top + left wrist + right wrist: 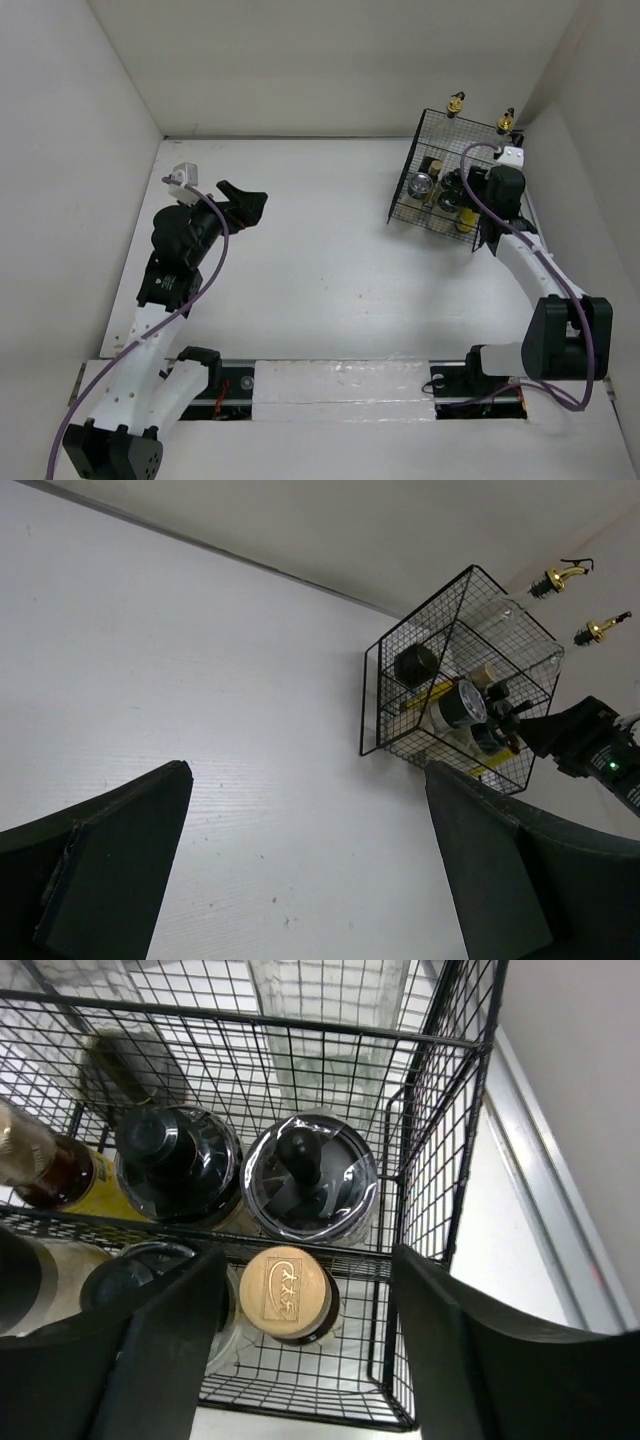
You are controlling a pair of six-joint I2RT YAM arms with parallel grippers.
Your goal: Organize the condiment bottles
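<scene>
The condiment bottles stand in a black wire basket (403,190) at the far right. Two gold pourer tops (456,102) (506,123) stick up above its back. My right gripper (463,196) hovers open over the basket. In the right wrist view its jaws (307,1265) straddle a round tan-capped bottle (290,1290). Behind that are two dark-lidded shakers (312,1175) (180,1165), a yellow brown-capped bottle (70,1180) and a tall clear glass bottle (330,1010). My left gripper (246,206) is open and empty over bare table, far left of the basket (400,695).
White walls close in the table at the back, left and right. The basket sits close to the right wall (580,1110). In the left wrist view the right arm's wrist (590,742) shows beside the basket.
</scene>
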